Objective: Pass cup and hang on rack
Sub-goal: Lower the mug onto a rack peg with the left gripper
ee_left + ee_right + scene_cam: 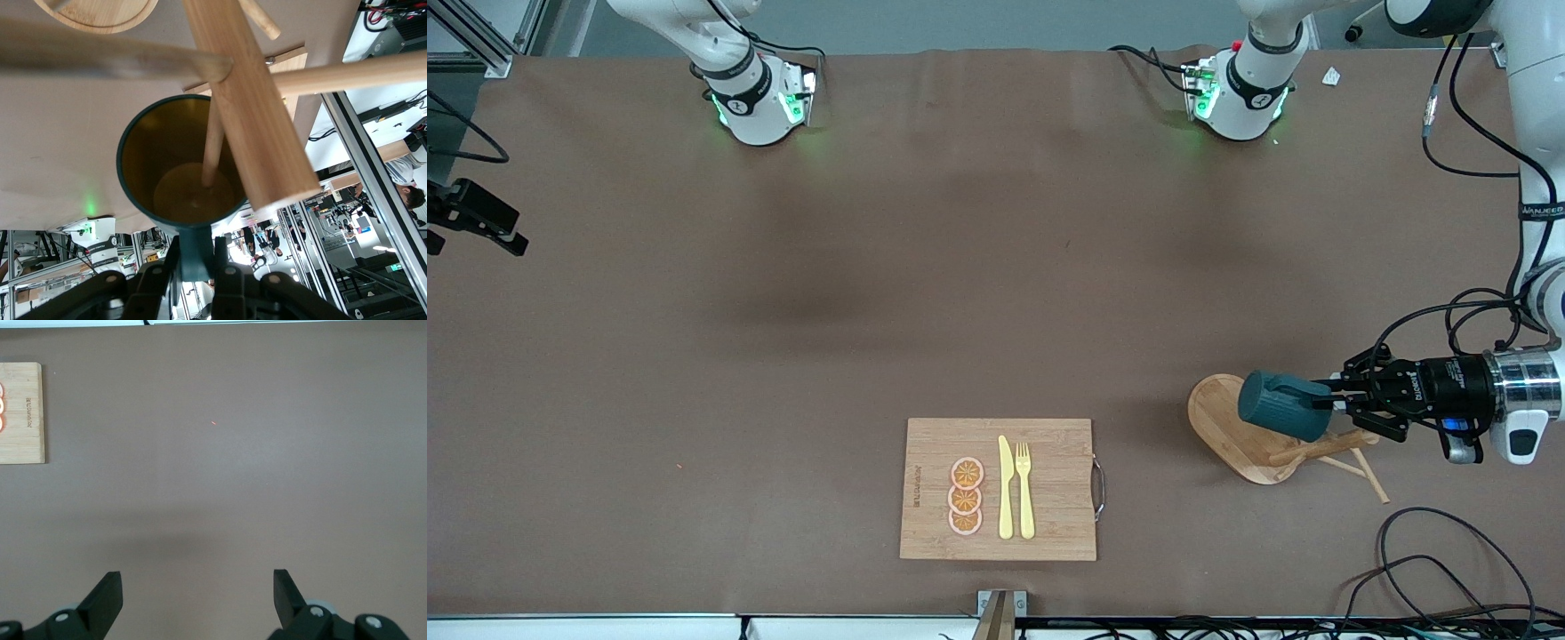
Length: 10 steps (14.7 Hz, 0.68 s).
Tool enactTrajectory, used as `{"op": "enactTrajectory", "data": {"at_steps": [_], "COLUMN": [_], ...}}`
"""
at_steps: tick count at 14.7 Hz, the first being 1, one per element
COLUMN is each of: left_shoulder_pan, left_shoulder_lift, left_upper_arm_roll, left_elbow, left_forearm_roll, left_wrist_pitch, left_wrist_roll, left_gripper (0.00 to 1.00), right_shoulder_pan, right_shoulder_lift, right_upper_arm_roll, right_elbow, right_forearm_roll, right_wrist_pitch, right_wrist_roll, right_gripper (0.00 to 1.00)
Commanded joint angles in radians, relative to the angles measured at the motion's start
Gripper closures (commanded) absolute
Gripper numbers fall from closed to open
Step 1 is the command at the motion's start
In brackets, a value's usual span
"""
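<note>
The dark teal cup (1280, 406) lies on its side in the air over the wooden rack (1218, 418), at the left arm's end of the table. My left gripper (1327, 396) is shut on the cup's handle. In the left wrist view the cup (137, 143) shows its mustard-yellow inside, and a thin peg (213, 140) of the rack reaches into its mouth. The rack's post (257, 113) crosses beside the cup's rim, and my left gripper (195, 257) clamps the teal handle. My right gripper (197, 600) is open and empty over bare brown table; it shows at the far left edge of the front view.
A wooden cutting board (1049, 524) lies near the table's front edge, with orange slices (966, 496), a yellow knife (1006, 487) and a yellow fork (1024, 489) on it. Its corner shows in the right wrist view (23, 413). Loose cables (1432, 551) lie near the rack.
</note>
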Motion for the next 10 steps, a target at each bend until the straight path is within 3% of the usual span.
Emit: {"op": "enactTrajectory", "data": {"at_steps": [1,4,10], "left_shoulder_pan": [0.018,0.022,0.033], "left_shoulder_lift": [0.017,0.028,0.035], "left_upper_arm_roll": [-0.004,0.000,0.003], "left_elbow": [0.023,0.022,0.022], "left_forearm_roll": [-0.021,-0.087,-0.087], "left_wrist_pitch": [0.005,0.005,0.005], "left_wrist_roll": [0.032,0.020,0.032], "left_gripper": [1.00,1.00,1.00], "right_shoulder_pan": [-0.032,-0.031,-0.042], "right_shoulder_lift": [-0.007,-0.007,-0.002], "right_upper_arm_roll": [0.015,0.015,0.015], "right_elbow": [-0.003,-0.001,-0.001], "right_forearm_roll": [-0.004,-0.004,-0.004], "right_wrist_pitch": [-0.007,-0.005,-0.002], "right_wrist_roll": [-0.027,-0.027,-0.052], "right_gripper": [0.00,0.00,0.00]}}
